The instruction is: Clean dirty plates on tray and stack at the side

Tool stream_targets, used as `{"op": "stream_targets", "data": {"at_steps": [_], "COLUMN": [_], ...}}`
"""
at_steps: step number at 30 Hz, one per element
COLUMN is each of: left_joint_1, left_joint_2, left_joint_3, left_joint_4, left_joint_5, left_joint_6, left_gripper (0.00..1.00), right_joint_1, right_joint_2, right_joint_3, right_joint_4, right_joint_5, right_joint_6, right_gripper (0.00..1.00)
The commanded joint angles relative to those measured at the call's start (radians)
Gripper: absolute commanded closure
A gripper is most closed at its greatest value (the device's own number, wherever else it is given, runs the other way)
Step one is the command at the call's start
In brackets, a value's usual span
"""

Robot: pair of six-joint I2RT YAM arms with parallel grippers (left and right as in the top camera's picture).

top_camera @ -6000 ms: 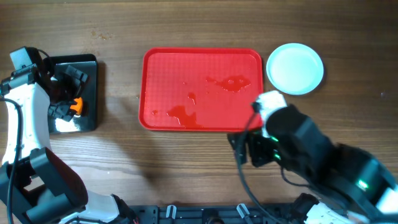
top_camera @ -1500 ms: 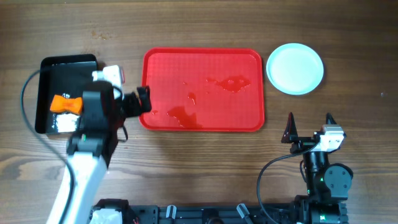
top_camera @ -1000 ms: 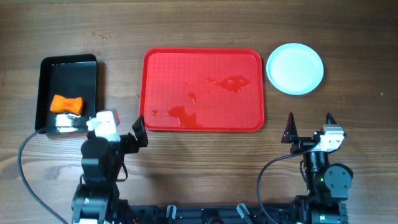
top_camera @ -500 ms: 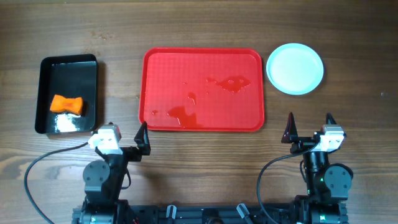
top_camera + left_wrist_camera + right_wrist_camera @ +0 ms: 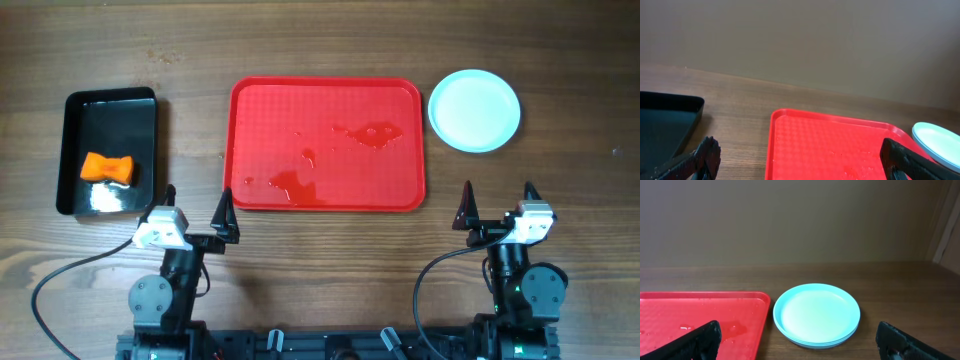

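Observation:
The red tray (image 5: 325,100) lies mid-table with no plate on it, only wet patches and droplets (image 5: 372,133). The pale-blue plates (image 5: 474,110) sit stacked on the wood just right of the tray, their layered rims showing in the right wrist view (image 5: 816,312). My left gripper (image 5: 195,210) rests at the near edge, below the tray's left corner, open and empty. My right gripper (image 5: 497,204) rests at the near edge, in front of the plate stack, open and empty. The tray (image 5: 835,145) fills the space ahead of the left fingers.
A black rectangular bin (image 5: 108,150) stands at the left, holding an orange sponge (image 5: 107,167) and some water. Its corner shows in the left wrist view (image 5: 670,115). A plain wall rises behind the table's far edge.
The left arm has drawn back from the bin and tray to the near edge and settled there, jaws still open. The right arm has also drawn back to the near edge; the tray and plates have not moved.

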Motion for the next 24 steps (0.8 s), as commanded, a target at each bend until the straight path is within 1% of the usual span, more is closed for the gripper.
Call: {"op": "stream_targets", "data": {"at_steps": [1, 5, 6, 9, 16, 24], "left_joint_1": [0.005, 0.005, 0.005, 0.005, 0.005, 0.005], "left_joint_2": [-0.011, -0.011, -0.011, -0.011, -0.011, -0.011], "left_joint_3": [-0.011, -0.011, -0.011, -0.011, -0.011, -0.011], "left_joint_4": [0.007, -0.08, -0.079, -0.079, -0.077, -0.079], "left_joint_5": [-0.014, -0.07, -0.067, -0.071, -0.088, -0.07], "left_joint_6": [0.017, 0.017, 0.019, 0.073, 0.084, 0.267], "left_gripper": [0.0, 0.0, 0.0, 0.0, 0.0, 0.0], "right_joint_1": [-0.003, -0.003, -0.003, -0.003, -0.003, -0.003], "right_joint_2": [-0.012, -0.012, -0.012, -0.012, -0.012, -0.012], "right_joint_3": [-0.01, -0.01, -0.01, -0.01, -0.01, -0.01], "right_joint_4": [0.005, 0.005, 0.005, 0.005, 0.005, 0.005], "right_joint_5": [0.003, 0.003, 0.003, 0.003, 0.003, 0.003], "right_joint_6": [0.014, 0.014, 0.014, 0.014, 0.014, 0.014], "right_gripper": [0.0, 0.0, 0.0, 0.0, 0.0, 0.0]}}
